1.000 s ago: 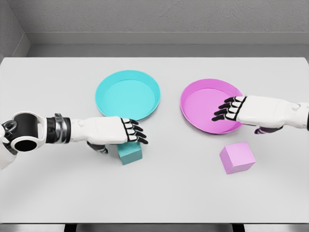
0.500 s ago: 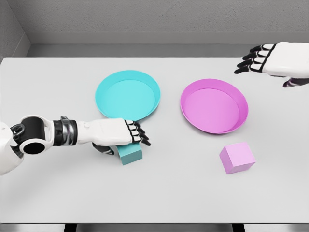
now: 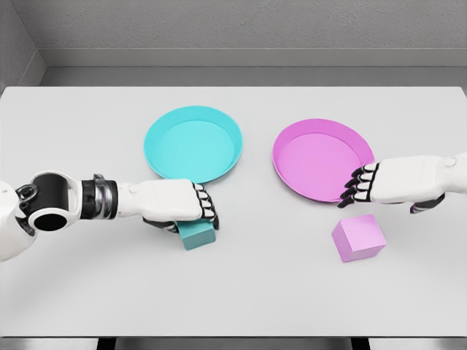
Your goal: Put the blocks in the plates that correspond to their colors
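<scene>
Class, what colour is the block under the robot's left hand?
Teal, matching the left plate; the block under the left hand shows best in the head view.

A bare simulated test cell, not a lived-in room.

A plain pale grey table (image 3: 292, 292) fills the view under flat, even light, backed by a blank grey wall (image 3: 241, 25) beyond the white robot's left hand (image 3: 179, 204) and right hand (image 3: 383, 184). On it lie only uniformly coloured props: a teal plate (image 3: 191, 142) and a magenta plate (image 3: 321, 159) beyond the hands, and smooth rendered blocks.
</scene>
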Controlling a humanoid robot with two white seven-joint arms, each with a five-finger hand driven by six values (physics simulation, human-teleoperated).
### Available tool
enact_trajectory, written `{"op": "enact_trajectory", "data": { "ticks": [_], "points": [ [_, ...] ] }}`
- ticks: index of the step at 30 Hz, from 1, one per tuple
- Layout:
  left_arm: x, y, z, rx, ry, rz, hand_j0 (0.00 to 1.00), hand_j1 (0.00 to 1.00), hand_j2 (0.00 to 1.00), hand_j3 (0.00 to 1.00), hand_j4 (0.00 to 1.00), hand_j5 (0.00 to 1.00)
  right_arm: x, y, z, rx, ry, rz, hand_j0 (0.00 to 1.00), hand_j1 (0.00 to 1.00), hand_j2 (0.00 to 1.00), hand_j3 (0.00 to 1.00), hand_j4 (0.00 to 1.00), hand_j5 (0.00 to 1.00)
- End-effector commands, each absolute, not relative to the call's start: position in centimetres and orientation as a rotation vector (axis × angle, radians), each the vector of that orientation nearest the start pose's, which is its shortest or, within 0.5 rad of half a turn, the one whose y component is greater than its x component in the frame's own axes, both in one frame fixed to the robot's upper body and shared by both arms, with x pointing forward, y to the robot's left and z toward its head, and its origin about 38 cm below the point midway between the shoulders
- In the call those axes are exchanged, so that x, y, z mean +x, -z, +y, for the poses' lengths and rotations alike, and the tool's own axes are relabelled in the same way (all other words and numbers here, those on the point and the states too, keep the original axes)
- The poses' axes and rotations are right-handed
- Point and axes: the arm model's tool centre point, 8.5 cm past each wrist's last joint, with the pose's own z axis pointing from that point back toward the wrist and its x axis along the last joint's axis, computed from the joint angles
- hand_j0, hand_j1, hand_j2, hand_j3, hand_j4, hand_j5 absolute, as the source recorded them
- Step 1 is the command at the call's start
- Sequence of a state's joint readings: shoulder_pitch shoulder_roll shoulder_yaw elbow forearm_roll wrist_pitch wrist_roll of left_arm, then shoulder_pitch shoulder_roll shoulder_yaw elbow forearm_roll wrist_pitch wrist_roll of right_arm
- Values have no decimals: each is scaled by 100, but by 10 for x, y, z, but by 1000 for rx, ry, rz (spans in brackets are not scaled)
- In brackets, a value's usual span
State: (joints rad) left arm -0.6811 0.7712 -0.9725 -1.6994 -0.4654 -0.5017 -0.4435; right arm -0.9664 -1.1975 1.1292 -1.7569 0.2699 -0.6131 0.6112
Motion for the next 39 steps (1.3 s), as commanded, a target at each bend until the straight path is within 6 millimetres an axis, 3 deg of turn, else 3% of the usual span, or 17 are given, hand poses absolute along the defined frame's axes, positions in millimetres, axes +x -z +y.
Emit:
{"op": "enact_trajectory", "data": {
  "ticks": [1, 5, 9, 12, 15, 17, 21, 23, 26, 28, 29, 30, 32, 34, 39],
  "points": [
    [368, -165, 183, -148, -2954, 1826, 45, 45, 45, 45, 45, 45, 361, -236, -305, 254, 3242, 1351, 100, 100, 100, 100, 100, 100],
    [371, -174, 182, -151, -2915, 1816, 35, 35, 35, 35, 35, 35, 355, -219, -301, 168, 3264, 1315, 100, 100, 100, 100, 100, 100],
    [380, -197, 181, -197, -2867, 1825, 33, 33, 33, 33, 33, 33, 348, -205, -300, 96, 3289, 1279, 100, 100, 100, 100, 100, 100],
    [396, -223, 184, -287, -2841, 1857, 33, 33, 33, 33, 33, 33, 341, -192, -298, 26, 3304, 1249, 100, 100, 100, 100, 100, 100],
    [417, -232, 195, -394, -2874, 1885, 33, 33, 33, 33, 33, 33, 341, -191, -298, 21, 3306, 1246, 100, 100, 100, 100, 100, 100],
    [437, -233, 201, -452, -2906, 1904, 33, 33, 33, 33, 33, 33, 341, -191, -298, 21, 3306, 1246, 99, 99, 99, 99, 99, 99],
    [476, -239, 200, -535, -2938, 1968, 33, 33, 33, 33, 33, 33, 343, -195, -298, 44, 3300, 1259, 75, 75, 75, 75, 75, 75],
    [491, -232, 198, -551, -2970, 1992, 34, 34, 34, 34, 34, 34, 344, -196, -298, 47, 3299, 1260, 66, 66, 66, 66, 66, 66],
    [513, -215, 199, -572, -3057, 2032, 34, 34, 34, 34, 34, 34, 344, -196, -298, 48, 3300, 1260, 63, 63, 63, 63, 63, 63],
    [516, -211, 198, -591, -3075, 2023, 36, 36, 36, 36, 36, 36, 345, -197, -298, 53, 3296, 1264, 62, 62, 62, 62, 62, 62],
    [516, -210, 197, -590, -3077, 2020, 38, 38, 38, 38, 38, 38, 346, -199, -298, 63, 3292, 1272, 62, 62, 62, 62, 62, 62],
    [517, -209, 200, -601, -3089, 2025, 47, 47, 47, 47, 47, 47, 346, -200, -298, 68, 3291, 1275, 62, 62, 62, 62, 62, 62],
    [522, -207, 202, -650, -3120, 2050, 81, 81, 81, 81, 81, 81, 347, -201, -298, 69, 3290, 1283, 62, 62, 62, 62, 62, 62],
    [522, -207, 201, -649, -3119, 2062, 99, 99, 99, 99, 99, 99, 352, -209, -299, 108, 3282, 1309, 62, 62, 62, 62, 62, 62],
    [522, -207, 199, -638, -3113, 2072, 100, 100, 100, 100, 100, 100, 362, -228, -300, 155, 3254, 1424, 62, 62, 62, 62, 62, 62]
  ]
}}
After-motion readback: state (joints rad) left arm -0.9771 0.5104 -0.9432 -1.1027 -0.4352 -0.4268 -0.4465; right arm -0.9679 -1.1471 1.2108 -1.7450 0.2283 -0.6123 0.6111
